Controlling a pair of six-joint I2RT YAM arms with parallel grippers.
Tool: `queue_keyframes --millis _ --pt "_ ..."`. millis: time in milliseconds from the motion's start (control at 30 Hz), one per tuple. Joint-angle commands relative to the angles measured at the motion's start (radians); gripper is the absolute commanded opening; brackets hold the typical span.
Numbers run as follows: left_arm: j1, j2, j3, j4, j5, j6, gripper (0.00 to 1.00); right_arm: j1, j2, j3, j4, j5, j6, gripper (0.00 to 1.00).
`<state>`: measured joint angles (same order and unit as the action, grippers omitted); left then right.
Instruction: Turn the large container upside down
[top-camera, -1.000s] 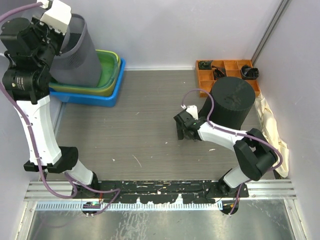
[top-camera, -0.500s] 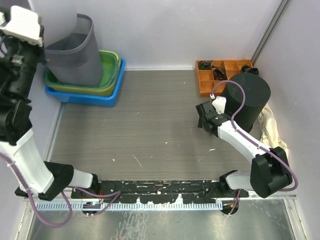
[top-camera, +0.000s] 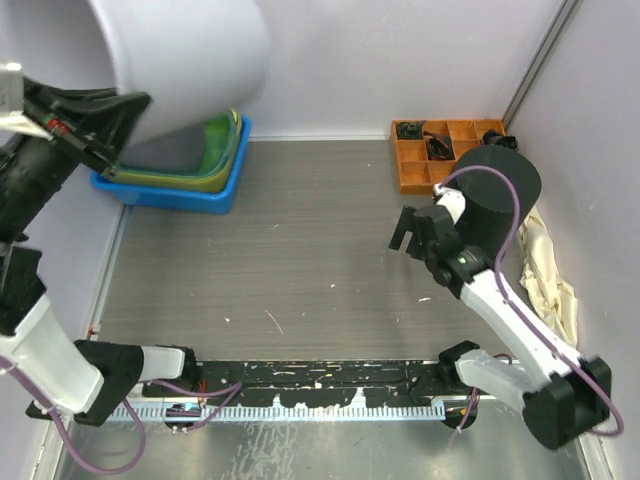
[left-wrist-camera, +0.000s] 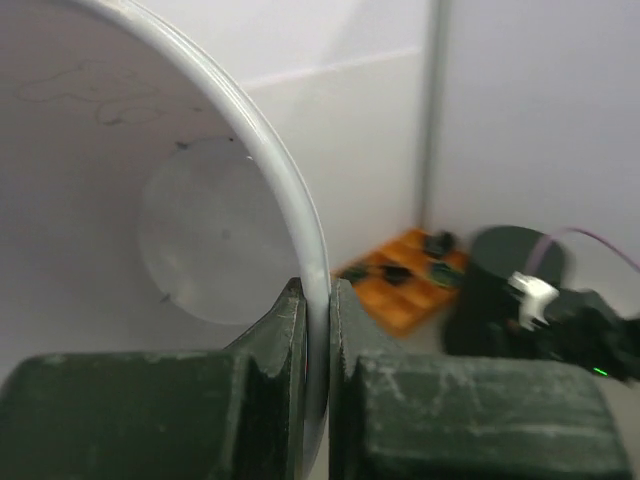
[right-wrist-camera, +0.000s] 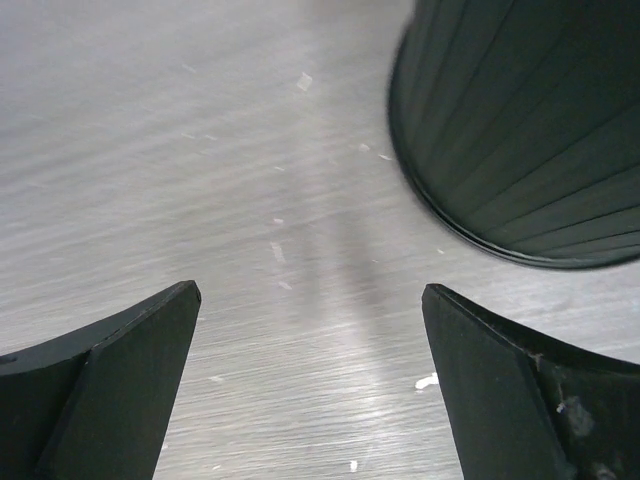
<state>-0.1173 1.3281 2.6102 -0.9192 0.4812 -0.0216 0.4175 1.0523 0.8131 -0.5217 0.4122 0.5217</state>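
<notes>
Large grey container (top-camera: 185, 60) airborne, tilted — far left.
Left gripper (left-wrist-camera: 314, 305) clamped on its rim, above the stacked trays (top-camera: 215, 170); right gripper (right-wrist-camera: 310, 340) spread wide over the table (top-camera: 280, 260), just beside black container (top-camera: 497, 195).

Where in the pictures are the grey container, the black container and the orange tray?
grey container (top-camera: 190, 60): top view, its outer side wall.
black container (top-camera: 492, 205): top view, its flat upper face.
orange tray (top-camera: 415, 168): top view, a bare near-left compartment.
</notes>
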Motion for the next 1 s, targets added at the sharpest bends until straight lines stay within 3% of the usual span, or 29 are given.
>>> queue_keyframes --millis 0,100,200,267,400,533,800,967 --pt "0.002 0.088 -0.057 0.086 0.346 -0.336 0.00 -0.001 -0.222 0.004 0.117 -0.111 -0.005 1.00" --pt "0.002 0.113 -0.127 0.234 0.485 -0.569 0.00 0.000 -0.268 0.070 0.062 -0.129 -0.017 1.00" --pt "-0.007 0.131 -0.287 0.533 0.601 -0.873 0.00 -0.001 -0.298 0.140 -0.012 -0.113 -0.028 1.00" --pt "-0.025 0.152 -0.366 0.677 0.622 -0.993 0.00 0.001 -0.333 0.175 -0.043 -0.093 -0.036 1.00" --pt "-0.070 0.215 -0.460 0.817 0.628 -1.128 0.00 0.000 -0.376 0.264 -0.121 -0.045 -0.056 1.00" --pt "-0.136 0.282 -0.661 1.130 0.627 -1.373 0.00 0.000 -0.391 0.364 -0.196 -0.003 -0.061 1.00" --pt "-0.344 0.393 -0.988 1.512 0.537 -1.655 0.00 0.000 -0.401 0.489 -0.317 0.092 -0.058 1.00" --pt "-0.331 0.488 -1.203 1.947 0.449 -1.983 0.00 -0.001 -0.409 0.477 -0.336 0.104 -0.045 1.00"
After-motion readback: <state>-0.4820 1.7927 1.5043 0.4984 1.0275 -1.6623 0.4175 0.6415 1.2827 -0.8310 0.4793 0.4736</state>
